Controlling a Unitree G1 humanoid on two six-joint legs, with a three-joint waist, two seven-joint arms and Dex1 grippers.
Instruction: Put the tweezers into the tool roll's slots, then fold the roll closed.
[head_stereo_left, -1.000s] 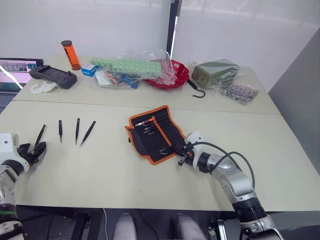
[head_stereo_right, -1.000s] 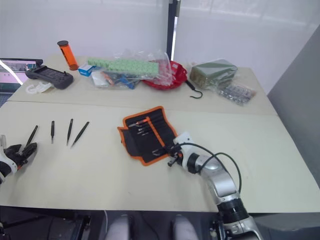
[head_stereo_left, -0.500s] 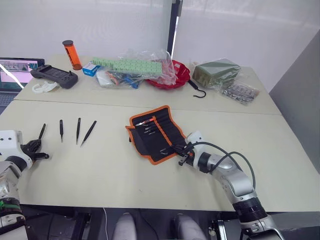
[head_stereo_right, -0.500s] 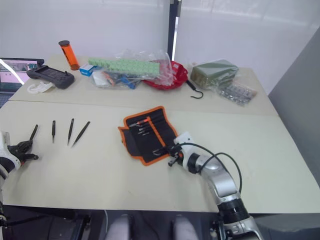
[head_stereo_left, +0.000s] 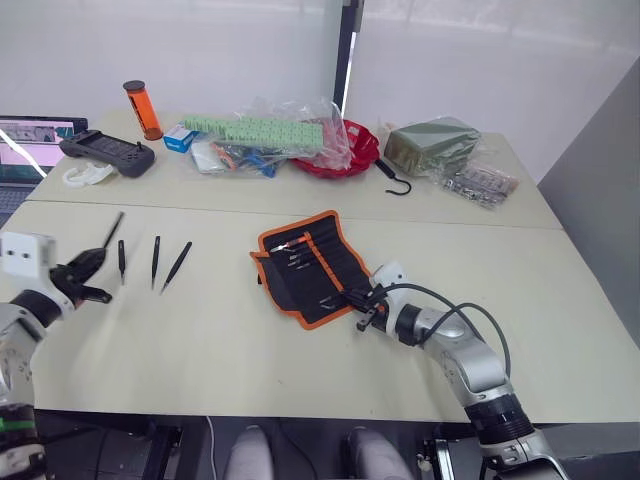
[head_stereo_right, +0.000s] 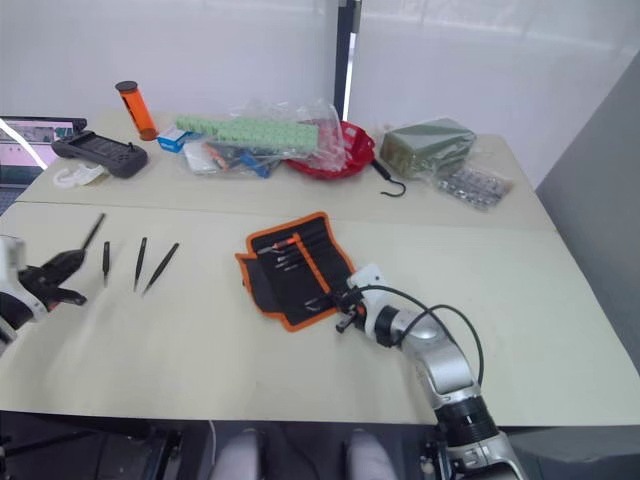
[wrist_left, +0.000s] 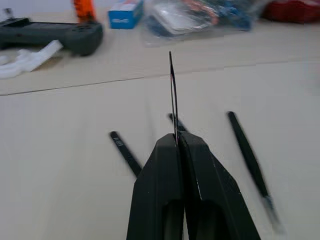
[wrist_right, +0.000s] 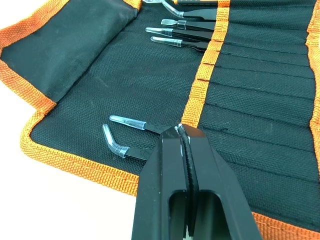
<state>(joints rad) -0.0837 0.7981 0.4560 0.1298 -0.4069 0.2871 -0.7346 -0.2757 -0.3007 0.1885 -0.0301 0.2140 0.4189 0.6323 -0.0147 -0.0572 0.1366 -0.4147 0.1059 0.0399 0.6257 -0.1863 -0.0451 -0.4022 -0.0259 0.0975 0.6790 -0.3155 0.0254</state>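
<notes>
Table (head_stereo_left: 300, 350): left hand (wrist_left: 176, 142) hides tweezers' (wrist_left: 172, 95) base.

**A:** How many loose tweezers (head_stereo_left: 155, 262)?
**B:** Four. Three lie on the desk (head_stereo_left: 220, 340); one is pinched in the left claw (wrist_left: 176, 137).
**A:** And rolls?
**B:** One tool roll (head_stereo_left: 310, 265). Six clear-capped tool tips (wrist_right: 122, 120) show on its inner face.
**A:** Claws?
**B:** Two: the left claw and the right claw (wrist_right: 181, 131).
**A:** Along the desk's far edge?
**B:** One orange tube (head_stereo_left: 142, 110), one black hook (head_stereo_left: 395, 183), one red bowl (head_stereo_left: 360, 150), one dark green packet (head_stereo_left: 430, 145), one handheld controller (head_stereo_left: 105, 152).
</notes>
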